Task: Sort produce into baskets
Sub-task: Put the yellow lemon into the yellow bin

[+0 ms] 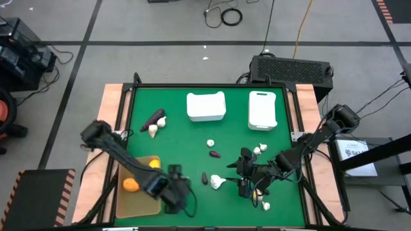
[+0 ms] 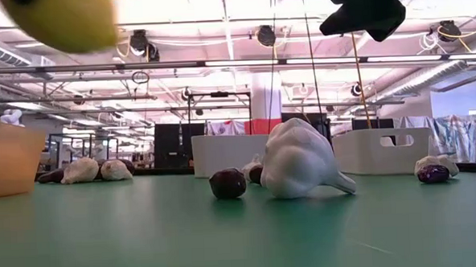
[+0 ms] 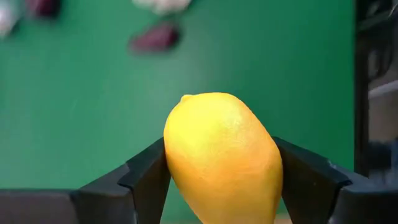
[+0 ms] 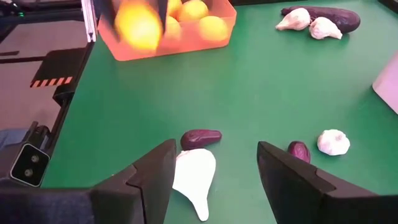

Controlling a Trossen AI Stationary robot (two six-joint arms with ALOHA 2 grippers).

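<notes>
Pinching a yellow lemon (image 3: 222,158) between its fingers, the left gripper (image 3: 221,180) hangs just beside the tan tray (image 1: 138,196), at its edge nearest the table's middle. That tray holds orange and yellow fruits (image 1: 131,185). Right gripper (image 4: 214,171) stands spread above a white garlic bulb (image 4: 194,176), with a small purple eggplant piece (image 4: 200,138) close to the bulb. Farther from the tray, more garlic and purple pieces lie loose on the green table (image 1: 186,144). Beyond them sit the squarish white bin (image 1: 206,106) and the narrower white bin (image 1: 262,110); their contents cannot be made out.
</notes>
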